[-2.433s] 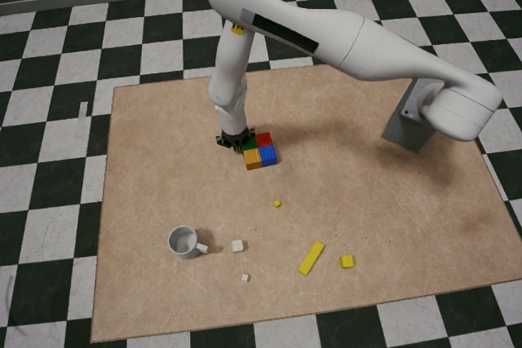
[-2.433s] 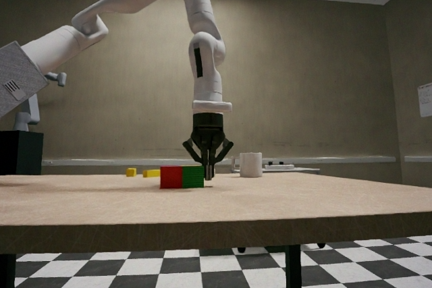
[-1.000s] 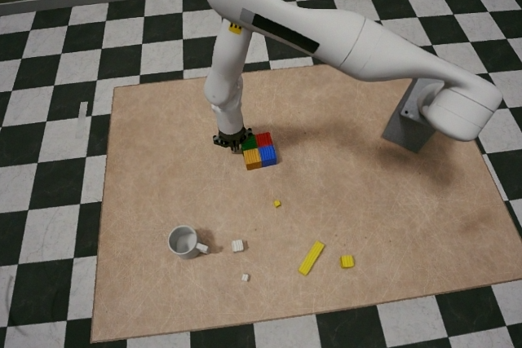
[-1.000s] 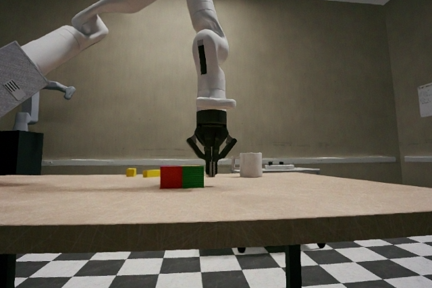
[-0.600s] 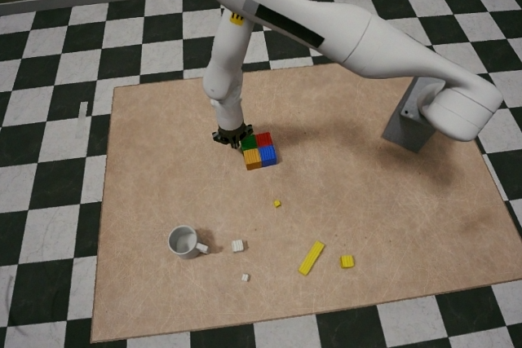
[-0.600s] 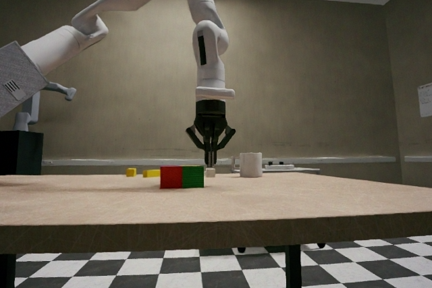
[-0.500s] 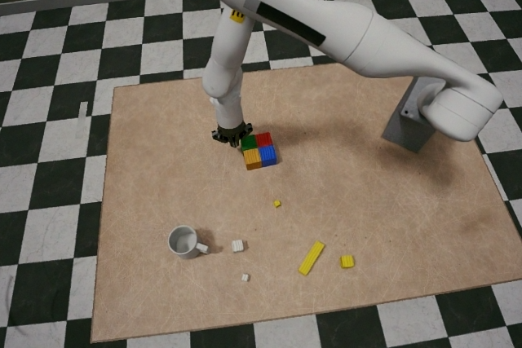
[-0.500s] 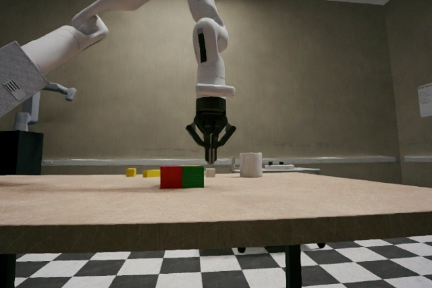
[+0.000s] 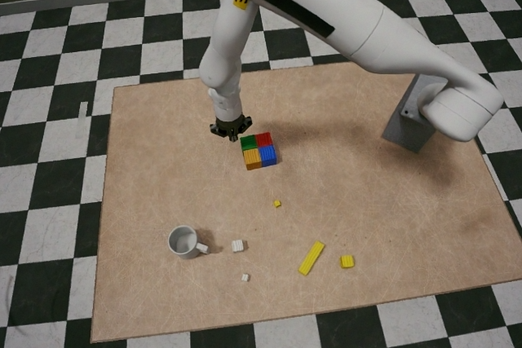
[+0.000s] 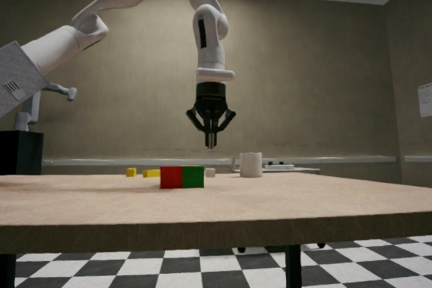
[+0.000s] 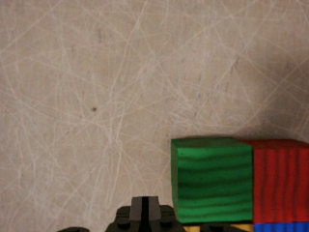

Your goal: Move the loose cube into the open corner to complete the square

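Observation:
Four cubes stand together as a tight square on the table: green, red, orange and blue. Their faces touch with no gap that I can see. My gripper is shut and empty. It hangs well above the table, just beside the green cube's outer side, touching nothing.
A white mug stands near the front left. Small white blocks, a tiny yellow block, a yellow bar and a yellow block lie toward the front. The grey arm base stands at the right.

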`<state>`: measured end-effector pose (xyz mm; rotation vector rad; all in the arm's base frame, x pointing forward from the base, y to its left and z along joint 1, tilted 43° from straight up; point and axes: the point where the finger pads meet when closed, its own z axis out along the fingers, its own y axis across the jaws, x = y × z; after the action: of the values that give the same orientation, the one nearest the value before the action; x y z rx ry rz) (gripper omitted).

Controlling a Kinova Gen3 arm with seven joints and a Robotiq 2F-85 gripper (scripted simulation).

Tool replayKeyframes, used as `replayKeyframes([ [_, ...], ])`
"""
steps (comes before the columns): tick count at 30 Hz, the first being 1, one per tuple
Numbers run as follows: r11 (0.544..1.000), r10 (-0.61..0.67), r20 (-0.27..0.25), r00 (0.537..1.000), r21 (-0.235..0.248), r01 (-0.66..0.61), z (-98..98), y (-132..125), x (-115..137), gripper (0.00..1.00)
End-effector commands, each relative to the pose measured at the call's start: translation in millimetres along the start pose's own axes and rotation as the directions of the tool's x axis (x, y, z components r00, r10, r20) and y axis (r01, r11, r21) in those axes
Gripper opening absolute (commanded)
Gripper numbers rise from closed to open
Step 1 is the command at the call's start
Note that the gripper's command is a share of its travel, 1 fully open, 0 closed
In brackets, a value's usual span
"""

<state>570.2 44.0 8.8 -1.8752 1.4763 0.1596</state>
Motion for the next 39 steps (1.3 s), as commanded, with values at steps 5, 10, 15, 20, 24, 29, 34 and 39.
replayKeyframes([
  [5,1.0,0.001,-0.01,1.0,0.008,-0.001,-13.7,-2.8,4.0,0.1],
  [10,1.0,0.001,-0.01,1.0,0.008,-0.001,-17.7,-2.7,4.0,0.1],
  [15,1.0,0.001,-0.01,1.0,0.008,-0.001,-18.8,-2.7,4.0,0.1],
  [20,1.0,0.001,-0.01,1.0,0.008,-0.001,-18.9,-2.7,4.0,0.1],
  [24,1.0,0.001,-0.01,1.0,0.008,-0.001,-18.9,-2.7,4.0,0.1],
  [29,1.0,0.001,-0.01,1.0,0.008,-0.001,-18.9,-2.7,4.0,0.1],
  [34,1.0,0.001,-0.01,1.0,0.008,-0.001,-18.9,-2.7,4.0,0.1],
  [39,1.0,0.001,-0.01,1.0,0.008,-0.001,-18.9,-2.7,4.0,0.1],
])
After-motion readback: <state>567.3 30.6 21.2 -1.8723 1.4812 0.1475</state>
